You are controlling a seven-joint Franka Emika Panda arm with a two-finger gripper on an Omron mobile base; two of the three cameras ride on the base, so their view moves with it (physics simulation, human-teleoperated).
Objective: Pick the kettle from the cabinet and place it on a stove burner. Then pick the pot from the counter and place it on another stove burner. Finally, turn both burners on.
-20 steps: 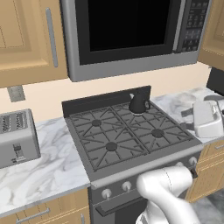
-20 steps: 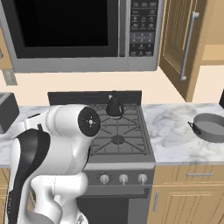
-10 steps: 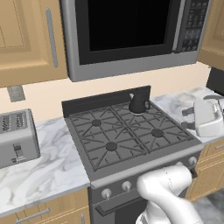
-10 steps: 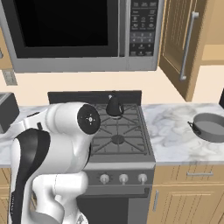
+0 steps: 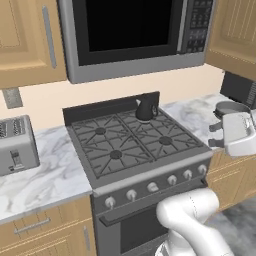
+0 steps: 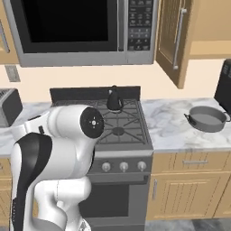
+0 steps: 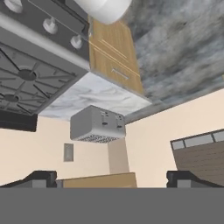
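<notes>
My pincer (image 7: 112, 177) gapes wide, holding nothing, facing the toaster (image 7: 98, 125) on the counter (image 7: 98, 97). Further off, the pot (image 6: 208, 118) sits on marble right of the range. At the back, the kettle (image 5: 146, 108) stands on a rear burner (image 6: 114, 108). No readable writing anywhere.

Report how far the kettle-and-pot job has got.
Done: the kettle stands on the stove's back right burner. In hand: nothing; the gripper is open and empty, its camera facing the toaster. Left: the pot sits on the counter right of the stove, to go on another burner; then both knobs need turning.
</notes>
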